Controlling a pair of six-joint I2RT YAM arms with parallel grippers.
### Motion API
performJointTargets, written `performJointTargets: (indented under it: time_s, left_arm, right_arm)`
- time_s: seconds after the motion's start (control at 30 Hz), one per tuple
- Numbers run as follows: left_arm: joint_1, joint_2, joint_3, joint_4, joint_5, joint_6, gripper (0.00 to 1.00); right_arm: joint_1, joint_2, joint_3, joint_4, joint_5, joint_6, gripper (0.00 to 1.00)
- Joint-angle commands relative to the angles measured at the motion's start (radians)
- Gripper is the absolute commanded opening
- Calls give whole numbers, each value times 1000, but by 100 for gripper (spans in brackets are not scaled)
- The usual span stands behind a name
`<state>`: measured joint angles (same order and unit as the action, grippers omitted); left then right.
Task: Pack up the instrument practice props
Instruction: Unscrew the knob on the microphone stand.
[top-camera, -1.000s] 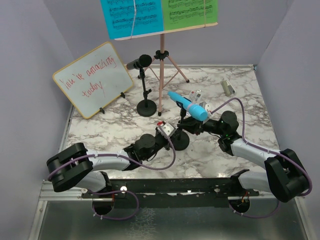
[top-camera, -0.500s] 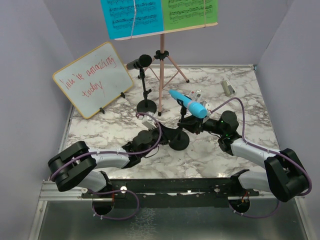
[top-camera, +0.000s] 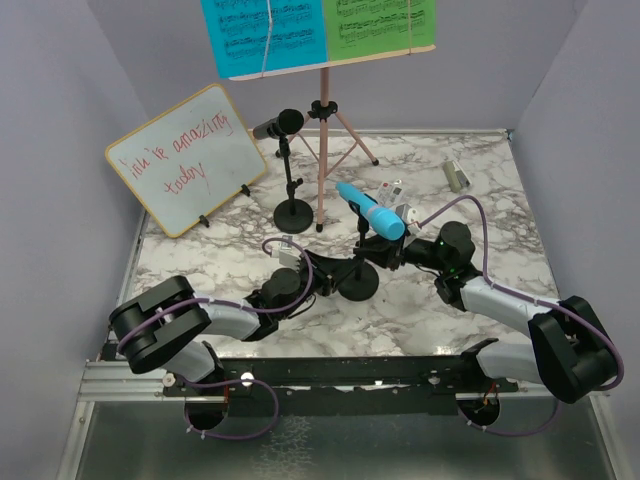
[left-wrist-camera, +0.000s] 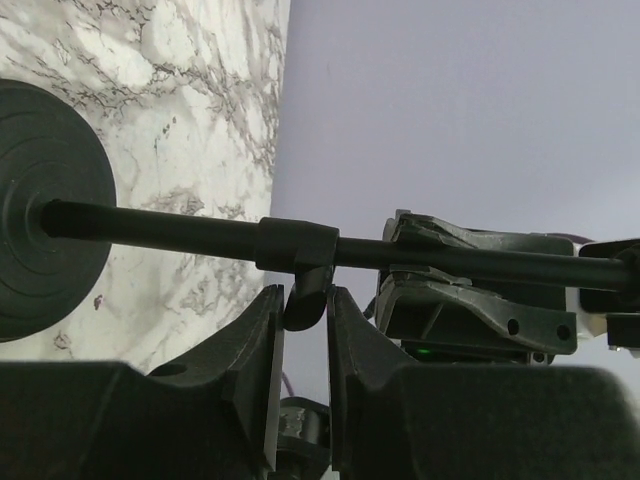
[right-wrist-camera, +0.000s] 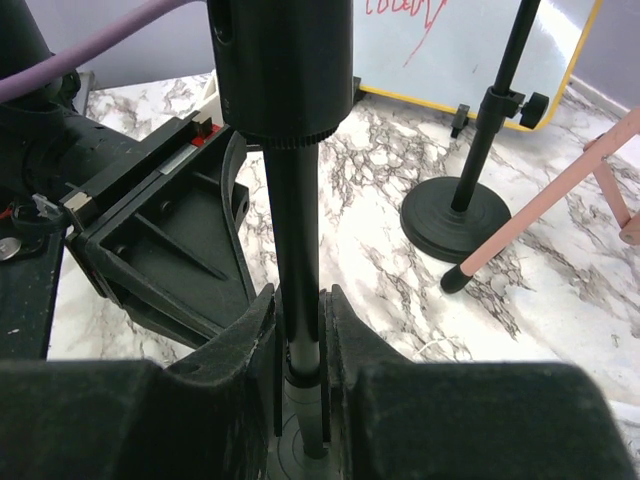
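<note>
With left gripper (left-wrist-camera: 304, 312) pinching the black round-based mic stand's (top-camera: 358, 283) knob (left-wrist-camera: 304, 288), right gripper (right-wrist-camera: 300, 312) clamping its pole (right-wrist-camera: 296, 220), loosening may tip the blue microphone (top-camera: 372, 211) toward ten o'clock.

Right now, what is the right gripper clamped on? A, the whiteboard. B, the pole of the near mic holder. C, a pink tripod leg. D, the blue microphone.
B: in the right wrist view the right gripper squeezes the black pole of the near mic holder from both sides.
</note>
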<state>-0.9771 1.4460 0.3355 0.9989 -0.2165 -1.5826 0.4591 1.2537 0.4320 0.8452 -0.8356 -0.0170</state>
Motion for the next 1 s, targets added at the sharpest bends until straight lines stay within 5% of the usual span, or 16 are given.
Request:
performJointTargets:
  time_s: [0.0,0.33,0.5,0.97]
  left_arm:
    - [11,42,-24,64,29,-81,6]
    - [55,-77,-19,-66,19,181,45]
    - [55,-176,61,-280,-3,509,52]
    - [20,-337,104,-459,-9,1349,59]
  right_arm:
    - [13,31,-7,-114,-5,-19,1]
    - [15,28,-9,-112,-2,-20,0]
    - [15,24,-12,-105,0,-19,0]
    - [15,22,-17,-98,4,-18,1]
